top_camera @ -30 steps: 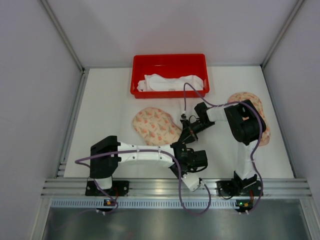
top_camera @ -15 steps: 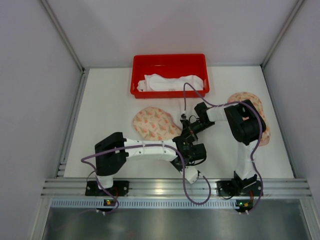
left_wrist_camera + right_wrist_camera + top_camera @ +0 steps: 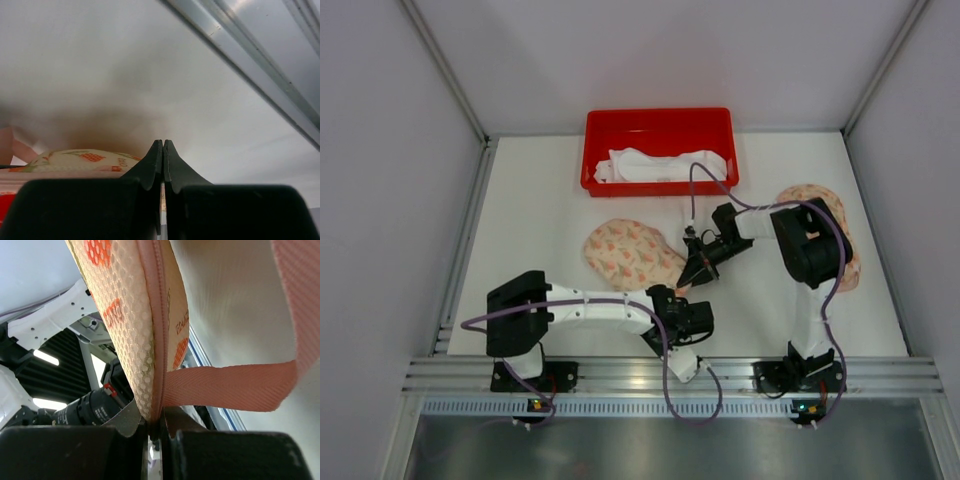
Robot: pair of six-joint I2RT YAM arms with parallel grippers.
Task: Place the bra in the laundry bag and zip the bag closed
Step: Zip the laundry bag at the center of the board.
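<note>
We see right gripper [image 3: 155, 427] clamped on zip edge of patterned laundry bag [image 3: 127, 315], beside pink strap [image 3: 225, 385]. Left gripper [image 3: 163, 150] pressed together, nothing visible between fingers, tips near bag's near edge. White bra [image 3: 655, 165] lies in red tray [image 3: 660, 113], beyond bag, apart from it.

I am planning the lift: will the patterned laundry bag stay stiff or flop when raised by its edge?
It probably keeps its shape: the laundry bag sits domed, and its mesh wall stands up from the right gripper pinching its seam. Being thin mesh, it is likely light. The pink strap looks floppy.
</note>
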